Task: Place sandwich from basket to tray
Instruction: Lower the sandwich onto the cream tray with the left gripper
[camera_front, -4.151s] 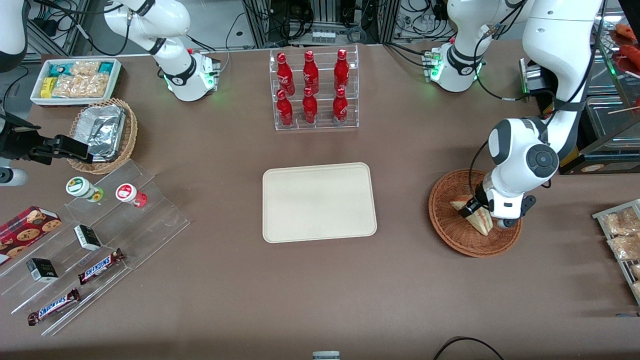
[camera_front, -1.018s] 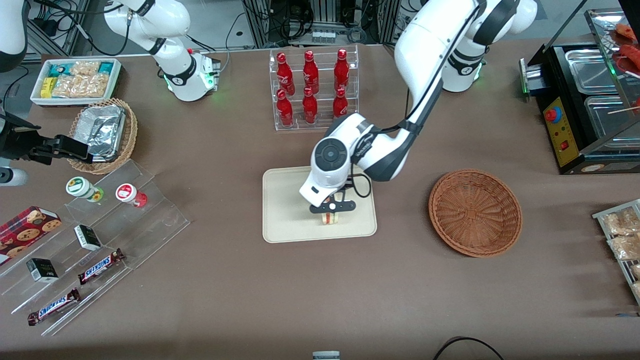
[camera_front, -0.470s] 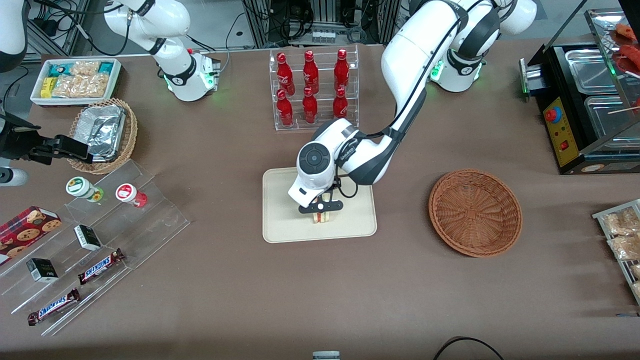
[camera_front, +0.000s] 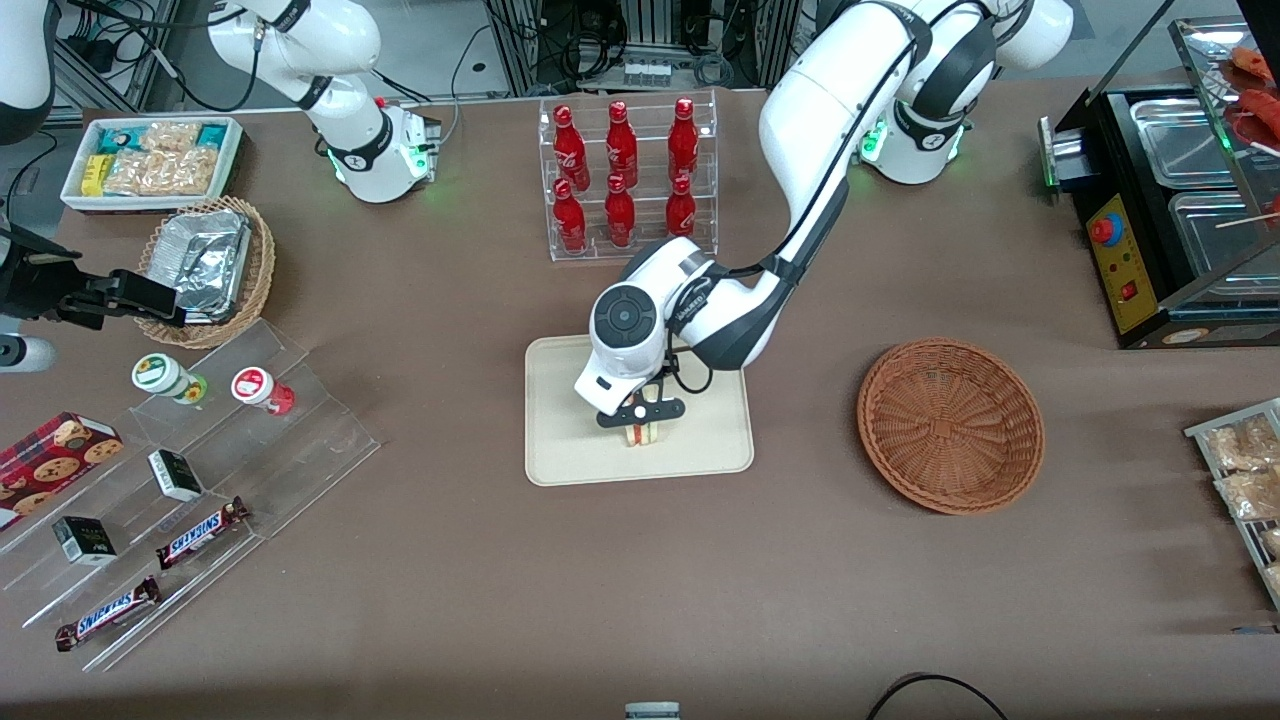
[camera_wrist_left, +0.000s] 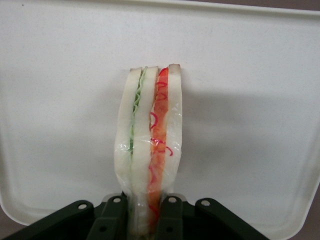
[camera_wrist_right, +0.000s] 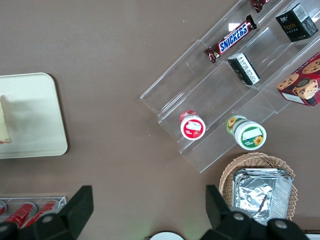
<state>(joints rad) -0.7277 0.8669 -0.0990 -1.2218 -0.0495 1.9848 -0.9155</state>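
My left gripper hangs low over the beige tray, shut on the sandwich. The wrapped sandwich stands on edge between the fingers, white bread with green and red filling showing, its tip reaching over the tray. From the front I cannot tell whether it touches the tray's floor. The reddish-brown wicker basket sits with nothing in it, toward the working arm's end of the table. The right wrist view catches the tray's end and a sliver of sandwich.
A clear rack of red bottles stands farther from the front camera than the tray. Clear stepped shelves with snack bars and cups, a tan basket with foil containers and a white snack box lie toward the parked arm's end.
The gripper carried the sandwich out of the basket to the tray. Over the last second it shifted slightly toward the parked arm's end and settled; in the last half second it barely moved.
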